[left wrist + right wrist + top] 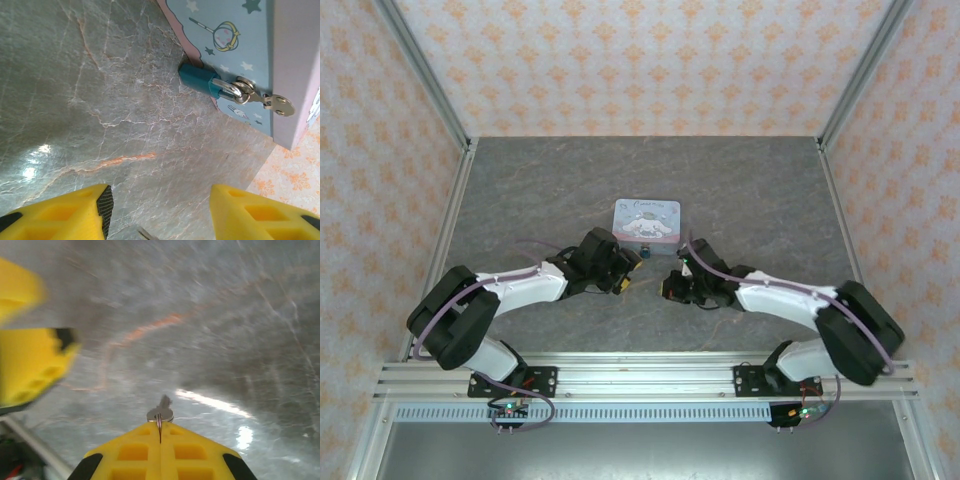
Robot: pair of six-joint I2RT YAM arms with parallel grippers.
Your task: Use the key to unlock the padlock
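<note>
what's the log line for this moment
left gripper open, facing padlock | right gripper shut on key | padlock by tin, key not inserted

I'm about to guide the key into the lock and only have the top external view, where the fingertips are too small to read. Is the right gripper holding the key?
Observer: Yes. In the right wrist view the right gripper is shut on the key, a short silvery end poking out past its tips.
Operator: And the other arm?
Observer: The left gripper is open; the padlock lies on the table ahead of it, apart from its fingers.
Operator: Anything attached to it?
Observer: Its shackle is hooked through the silvery latch of the tin.
</note>
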